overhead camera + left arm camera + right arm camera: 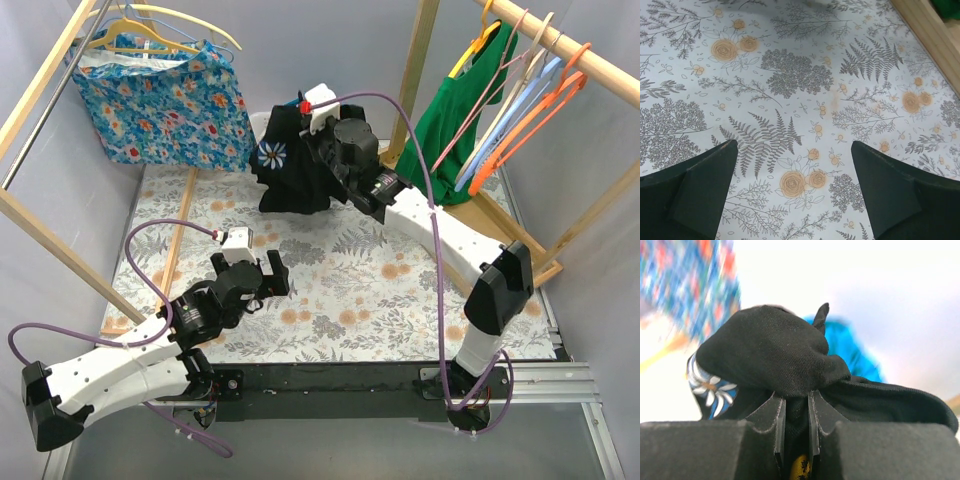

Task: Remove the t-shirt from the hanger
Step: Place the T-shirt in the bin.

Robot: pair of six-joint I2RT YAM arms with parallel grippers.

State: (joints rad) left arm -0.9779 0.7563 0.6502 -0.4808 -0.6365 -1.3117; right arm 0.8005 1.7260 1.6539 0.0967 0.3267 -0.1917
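Note:
A black t-shirt [288, 165] with a white daisy print hangs bunched above the floral table, back centre. My right gripper [322, 140] is shut on a fold of it; in the right wrist view the black cloth [775, 350] is pinched between the fingers [779, 425], with a blue hanger [850, 347] showing behind the cloth. My left gripper [270, 280] is open and empty, low over the table, front left of the shirt. In the left wrist view its two dark fingers [705, 185] frame only the floral tablecloth [805, 100].
A blue floral garment [160, 100] hangs on yellow hangers at the back left. A green garment [455, 130] and several coloured hangers [520, 110] hang on a wooden rail at the back right. Wooden frame posts [420, 60] stand behind the table.

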